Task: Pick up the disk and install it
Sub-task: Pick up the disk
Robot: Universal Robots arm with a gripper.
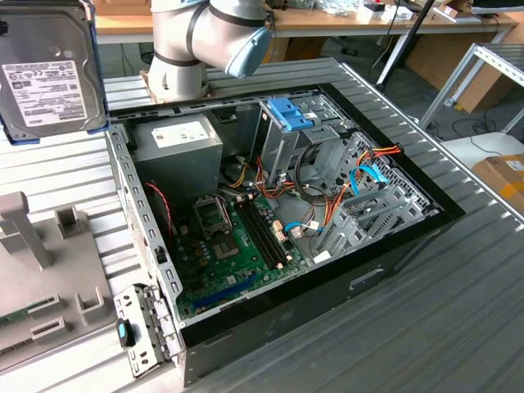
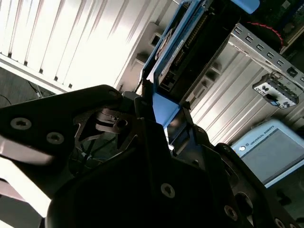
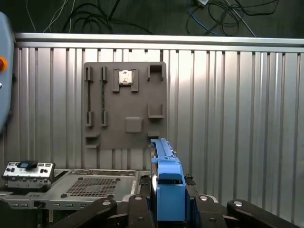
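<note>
Disk clamped in the tool: the jaws are drawn in narrow and press on the two sides of its bright blue frame, as both wrist views show. In the first wrist view the blue edge of the disk rises straight out from between the jaws, centred in the grip. In the second wrist view the disk reaches away from the tool, its dark underside and one blue rail showing.

In the exterior view the disk stands upright at the exterior view's upper left. Its white label faces the camera, and it is raised off the ribbed metal tabletop. It is close to the open computer case, which lies on its side in the middle of the tabletop. Inside the case are a grey box with a white sticker, a metal cage topped by a small blue latch, and a green motherboard. The base of the robot arm stands just behind the case.

A grey fixture board lies flat on the tabletop at the exterior view's left of the case. In the first wrist view this board is beyond the disk's blue edge, with a small silver square part seated in one of its recesses.
</note>
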